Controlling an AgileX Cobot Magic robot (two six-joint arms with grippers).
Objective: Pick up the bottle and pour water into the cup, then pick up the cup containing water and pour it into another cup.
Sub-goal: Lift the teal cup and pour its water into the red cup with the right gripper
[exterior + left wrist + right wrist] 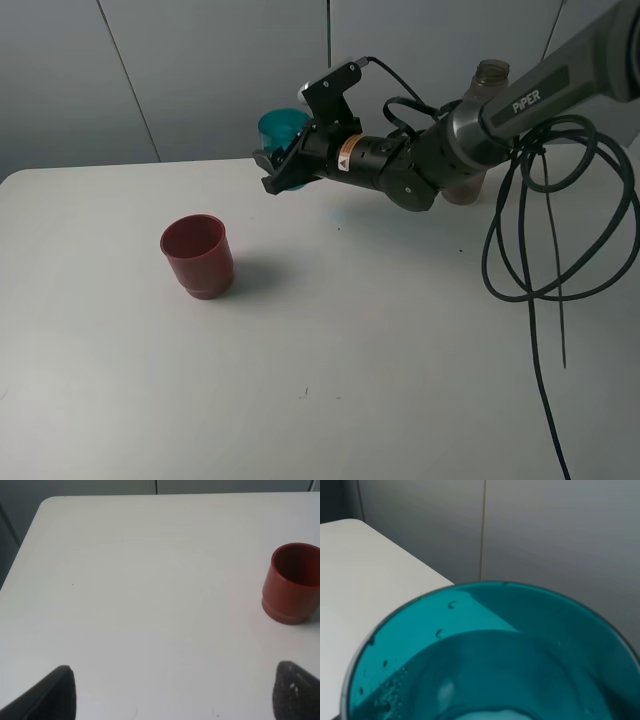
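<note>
Seen from above, the right gripper (285, 160) is clamped on the teal cup (283, 125), held above the far side of the table (350, 380). The bottle (489, 75) stands half hidden behind that arm. Only the right wrist view shows droplets inside the cup. The left wrist view alone shows the left gripper (175, 695), jaws wide apart, near the red cup (198, 256).

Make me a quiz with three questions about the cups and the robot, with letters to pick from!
1. Where is the red cup? A) on the table B) up in the air C) on the floor
2. How many cups show? A) one B) two C) four
3. What is the right pincer doing? A) hanging empty B) gripping the teal cup C) gripping the red cup

Answers: 1 A, it stands on the white tabletop. 2 B, one red and one teal. 3 B, it clamps the teal cup above the table.
</note>
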